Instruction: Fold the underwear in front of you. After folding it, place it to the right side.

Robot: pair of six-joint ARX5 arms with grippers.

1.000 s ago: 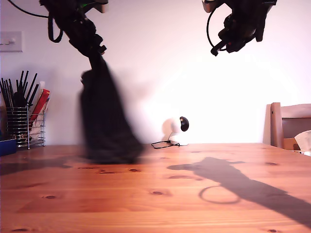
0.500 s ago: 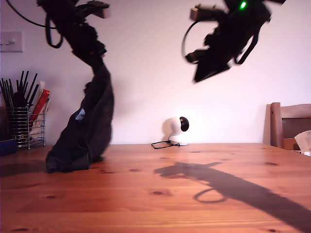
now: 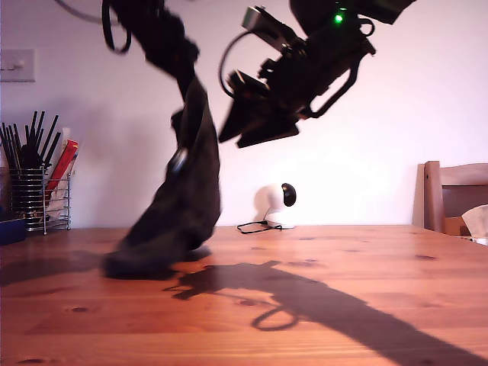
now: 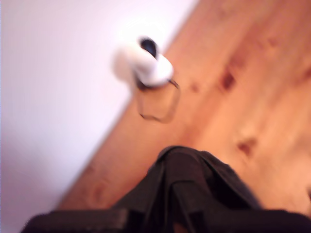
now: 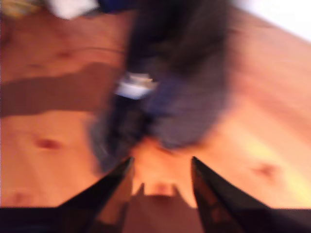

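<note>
Exterior view: the underwear (image 3: 183,200) hangs from my first hand (image 3: 185,70) up top, clamped on its upper edge, and its bottom end is bunched on the wooden surface (image 3: 320,305) towards the exterior view's left. My second hand (image 3: 238,131) is just beside the hanging fabric, not touching, jaws apart and holding nothing.

First wrist view: blurry, dark cloth (image 4: 187,187) drapes down from the hand, with a small white camera gadget (image 4: 146,60) by the wall.

Second wrist view: very blurred. The two fingers (image 5: 109,187) are spread, garment (image 5: 170,97) ahead, pale label (image 5: 135,85) showing.
</note>
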